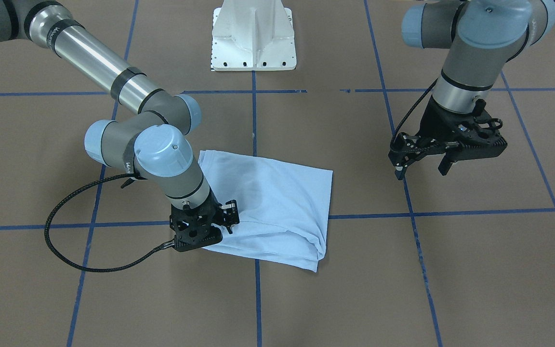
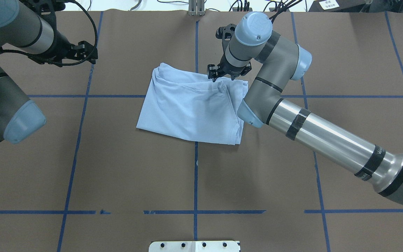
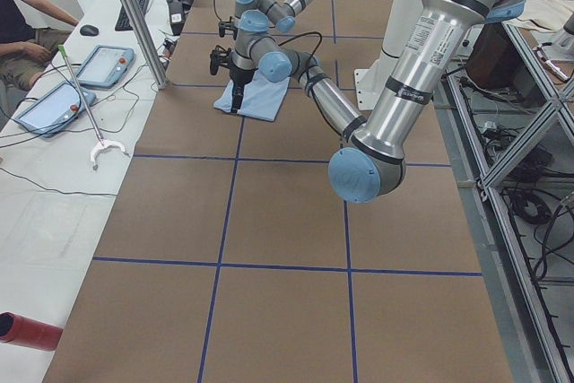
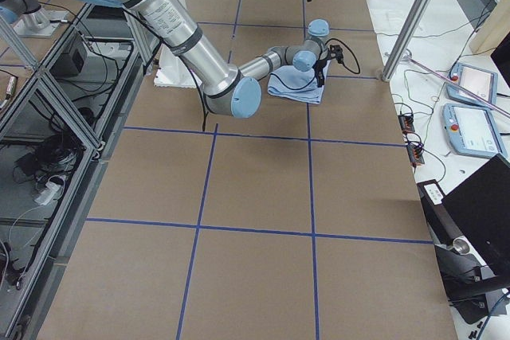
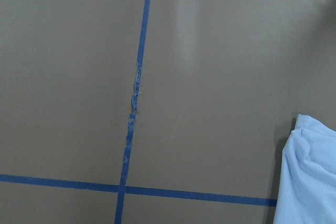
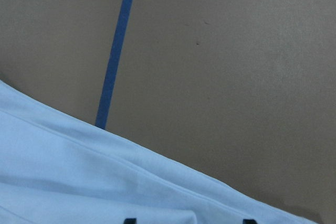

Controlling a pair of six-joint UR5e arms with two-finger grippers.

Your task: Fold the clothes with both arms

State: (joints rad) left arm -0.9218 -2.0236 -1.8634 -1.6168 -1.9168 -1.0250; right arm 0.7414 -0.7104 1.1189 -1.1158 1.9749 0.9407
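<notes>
Front-facing view, T-shirt (image 1: 277,202): pale blue, folded to a rough rectangle, flat on the brown worktop (image 1: 403,289), over a crossing of blue tape lines (image 1: 257,299).
Front-facing view, right hand (image 1: 200,241): lowered onto the shirt's edge at the view's left; the right arm (image 1: 94,65) reaches in from the upper left.
Front-facing view, left hand (image 1: 421,171): raised above the bare worktop, well apart from the shirt, fingers spread with nothing between them; the left arm (image 1: 470,62) stands above it.
Front-facing view, pedestal base (image 1: 254,36): white, at the top centre.
Overhead view, T-shirt: near the centre tape line, with the right hand at its far edge by the right corner.
Overhead view, left hand: at the far left, away from the cloth.
Left side view, T-shirt: small and far off, under the far arm.
Right side view, T-shirt: beyond the near arm's elbow.
Left wrist view, T-shirt: only a corner shows at the lower right, with tape lines on the worktop beside it.
Right wrist view, fingertips (image 6: 130,220): two black tips at the bottom edge, set apart, with shirt fabric lying between them.
</notes>
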